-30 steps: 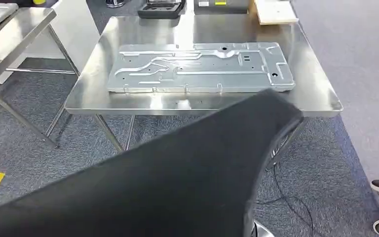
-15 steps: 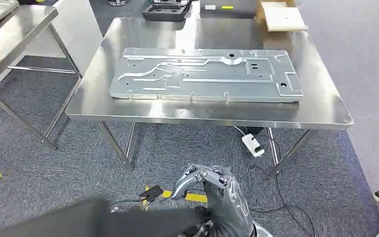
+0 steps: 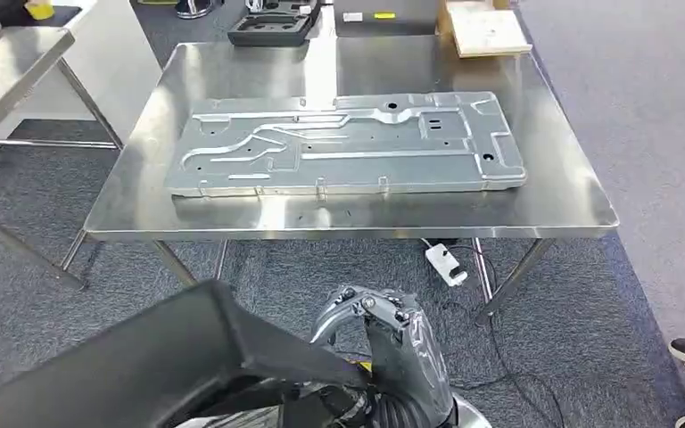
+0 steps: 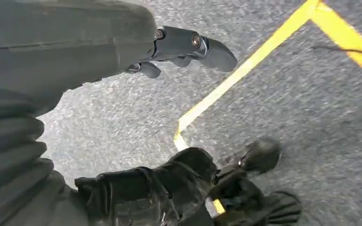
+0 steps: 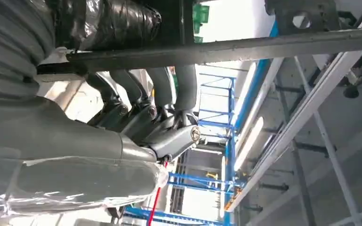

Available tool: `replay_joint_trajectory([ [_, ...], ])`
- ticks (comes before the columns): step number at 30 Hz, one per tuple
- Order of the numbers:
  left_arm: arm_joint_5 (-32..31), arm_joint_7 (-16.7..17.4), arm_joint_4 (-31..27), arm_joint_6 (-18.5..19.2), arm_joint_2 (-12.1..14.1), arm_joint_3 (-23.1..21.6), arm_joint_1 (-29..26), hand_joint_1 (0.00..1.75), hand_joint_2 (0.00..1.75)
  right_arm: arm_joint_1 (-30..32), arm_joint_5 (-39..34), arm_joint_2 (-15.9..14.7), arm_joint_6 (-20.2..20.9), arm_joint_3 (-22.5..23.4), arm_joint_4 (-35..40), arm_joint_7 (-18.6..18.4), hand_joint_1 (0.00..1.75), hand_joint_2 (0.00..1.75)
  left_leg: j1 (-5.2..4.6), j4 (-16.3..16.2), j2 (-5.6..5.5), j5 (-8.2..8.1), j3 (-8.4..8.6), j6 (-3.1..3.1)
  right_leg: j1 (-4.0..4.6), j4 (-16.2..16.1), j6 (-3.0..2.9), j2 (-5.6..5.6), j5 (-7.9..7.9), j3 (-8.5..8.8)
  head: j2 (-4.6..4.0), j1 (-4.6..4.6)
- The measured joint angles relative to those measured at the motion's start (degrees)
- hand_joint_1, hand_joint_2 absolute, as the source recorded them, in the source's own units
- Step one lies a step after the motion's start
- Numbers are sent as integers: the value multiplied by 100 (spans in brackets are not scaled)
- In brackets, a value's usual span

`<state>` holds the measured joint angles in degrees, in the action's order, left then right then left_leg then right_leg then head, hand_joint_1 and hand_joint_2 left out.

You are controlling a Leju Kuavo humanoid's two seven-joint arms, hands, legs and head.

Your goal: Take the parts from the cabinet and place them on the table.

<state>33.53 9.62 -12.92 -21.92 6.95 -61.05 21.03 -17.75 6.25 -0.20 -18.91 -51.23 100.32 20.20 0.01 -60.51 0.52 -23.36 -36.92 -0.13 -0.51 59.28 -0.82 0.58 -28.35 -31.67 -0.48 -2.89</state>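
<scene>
One large stamped metal panel point(image 3: 348, 144) already lies flat on the steel table point(image 3: 580, 201), its long side running left to right and set toward the near edge. The left arm is low in the near left of the head view, tilted, well short of the table and below its top. The right hand point(image 3: 379, 334) is by the end of that arm; in the right wrist view its fingers point(image 5: 141, 113) hold no panel. The left hand point(image 4: 184, 47) shows over the grey carpet point(image 4: 311, 117) and a yellow floor line point(image 4: 245, 70); its fingers are over open carpet, with no panel at them.

This looks like a point between carries: one part delivered, the next not yet in hand. The next move seems to call for fetching the next part from the cabinet. It must then come forward without clipping the near edge or the panel already there. Free table space is scarce, so stacking or a spot at the far side may be needed.
</scene>
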Motion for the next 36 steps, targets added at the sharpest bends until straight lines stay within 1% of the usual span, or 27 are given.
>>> replay_joint_trajectory([
  [1, 0, -2, 0, 13, 13, 0, 6, 0, 175, -11, 17, 11, -2, 0, -9, 2, 161, 175, -62, 103, 1, -52, 67, 17, 35, 10, 37, 5, -21, 4, 0, -4],
  [4, -4, -11, 0, 35, 52, 0, -11, 0, 175, -20, 37, 35, -24, -2, -15, 0, 161, 175, -70, 165, -43, -132, 72, 103, 27, -54, 102, -48, -52, 29, 0, 13],
  [5, -11, -15, 0, 37, 59, 0, -17, 0, 175, -29, 39, 42, -37, 0, -15, 0, 161, 175, 3, 251, -70, -117, 164, 134, 45, -41, 151, -67, -95, 44, 0, 11],
  [6, -13, -24, 0, 37, 59, 0, -16, 0, 175, -36, 46, 42, -53, -2, -26, 0, 161, 175, -3, 287, -98, -127, 223, 152, 31, 96, 168, -62, -139, 19, 0, 4],
  [7, -11, -24, 0, 39, 63, 0, -8, 0, 175, -51, 48, 42, -59, -2, -33, 0, 161, 175, 3, 288, -105, -152, 259, 198, 35, 442, 174, -62, -296, -162, 0, -4],
  [9, 0, -22, 0, 39, 87, 0, -20, 0, 175, -40, 66, 42, -63, -2, -55, 0, 161, 175, -1, 281, -162, -198, 295, 232, 25, 1420, 191, -62, -626, -767, 0, 9],
  [10, 2, -24, 0, 39, 90, 0, -26, 0, 175, -38, 70, 42, -63, -2, -70, 0, 161, 175, -2, 274, -205, -225, 311, 232, 26, 1749, 196, -62, -652, -1021, 0, 7],
  [11, 2, -22, 0, 39, 90, 0, -31, 0, 175, -38, 76, 42, -63, -2, -85, 0, 161, 175, 0, 263, -254, -254, 341, 228, 24, 1783, 198, -62, -539, -1129, 0, 4],
  [12, 2, -24, 0, 39, 90, 0, -38, 0, 175, -38, 79, 42, -63, -2, -90, 0, 161, 175, 3, 251, -319, -293, 386, 221, 14, 1563, 194, -58, -293, -1093, 0, 4],
  [14, 2, -24, 0, 48, 87, 0, -54, 0, 175, -41, 79, 42, -63, -2, -90, 0, 161, 175, 11, 201, -430, -397, 496, 197, -18, 589, 188, 30, 393, -735, 0, 2],
  [15, 4, -26, 0, 48, 85, 0, -54, 0, 175, -40, 79, 42, -63, -2, -94, 0, 161, 175, 27, 175, -477, -462, 518, 169, -33, 243, 175, 193, 468, -586, 0, 2],
  [16, 9, -41, -2, 44, 85, 0, -36, 0, 175, -40, 79, 46, -61, -2, -103, -2, 161, 175, -11, 129, -528, -505, 492, 116, -25, 125, 178, 317, 381, -499, 0, -7],
  [19, 54, -59, 0, 11, 96, 0, -66, 0, 175, -35, 81, 59, -50, -2, -105, -9, 161, 175, 57, 201, -622, -505, 462, 13, 3, 105, 89, 251, 330, -492, 0, 15],
  [20, 70, -59, 0, 9, 120, 0, -79, 0, 175, -41, 81, 70, -48, -2, -105, -9, 161, 175, 51, 221, -657, -527, 474, -20, -31, 66, 44, 217, 330, -446, 0, 13],
  [21, 90, -61, -4, 0, 120, 0, -108, 0, 175, -38, 81, 83, -48, -9, -109, -9, 161, 175, 38, -58, -428, -606, 417, -49, -46, 27, -1, 178, 313, -372, 0, 31],
  [22, 109, -63, -4, 0, 107, 0, -101, 0, 175, -44, 81, 87, -52, -9, -109, -9, 161, 175, 22, -356, -264, -719, 301, -75, -40, 5, -43, 123, 286, -313, 0, 101],
  [24, 114, -70, -4, -8, 96, 0, -79, 0, 175, -35, 83, 85, -70, -9, -109, -24, 161, 175, 46, -1158, -142, -1057, -185, -107, -11, -1, -74, 48, 229, -261, 0, 114],
  [25, 113, -61, -4, -11, 94, 0, -89, 0, 175, -23, 81, 83, -70, -9, -109, -39, 161, 175, 56, -1497, -129, -1138, -436, -115, -4, -1, -81, 27, 200, -239, 0, 125],
  [26, 109, -42, -4, -15, 92, 0, -106, 0, 175, -16, 70, 81, -70, -9, -109, -46, 161, 175, 58, -1585, -124, -1079, -561, -115, -1, 0, -77, 18, 169, -211, 0, 129],
  [27, 105, -24, -4, -24, 83, 0, -122, 0, 175, -11, 22, 74, -61, -6, -107, -46, 161, 175, 58, -1428, -122, -887, -552, -107, 2, 0, -74, 11, 138, -168, 0, 131],
  [28, 105, -4, -4, -39, 74, 0, -127, 0, 175, -5, -42, 66, -46, -6, -103, -44, 161, 175, 57, -1035, -121, -576, -421, -87, 6, 0, -71, 6, 98, -108, 0, 140],
  [30, 105, 15, -4, -98, 48, 0, -124, 0, 175, 1, -151, 55, 41, -4, -92, -24, 161, 175, 47, -18, -101, 43, -12, -8, 16, -2, -56, -1, 12, 22, 0, 155],
  [31, 107, 24, -4, -129, 31, 0, -117, 0, 175, 6, -181, 39, 68, 0, -90, -7, 161, 175, -1, 81, -79, -77, 101, 21, 36, -17, -29, -4, -18, 35, 0, 125],
  [32, 107, 24, -4, -135, 11, 0, -104, 0, 175, 9, -210, 24, 109, 0, -85, 9, 161, 175, -32, 217, -85, -111, 141, 55, 26, -16, -5, 7, -26, 18, 0, 142],
  [34, 105, 28, -4, -149, -2, 0, -109, 0, 175, 13, -223, 20, 153, 0, -85, 13, 161, 175, -55, 192, -81, -145, 130, 94, 4, -62, 54, 1, -42, 32, 0, 151],
  [35, 105, 28, -4, -157, -4, 0, -104, 0, 175, 10, -225, 20, 171, 0, -81, 13, 161, 175, -41, 273, -86, -143, 193, 116, 22, -86, 95, -4, -65, 85, 0, 160],
  [36, 103, 26, -7, -157, -31, 0, -111, 0, 175, 16, -225, 11, 186, 2, -70, 13, 161, 175, 32, 364, -79, -125, 293, 131, 10, -45, 124, -13, -108, 81, 0, 153],
])
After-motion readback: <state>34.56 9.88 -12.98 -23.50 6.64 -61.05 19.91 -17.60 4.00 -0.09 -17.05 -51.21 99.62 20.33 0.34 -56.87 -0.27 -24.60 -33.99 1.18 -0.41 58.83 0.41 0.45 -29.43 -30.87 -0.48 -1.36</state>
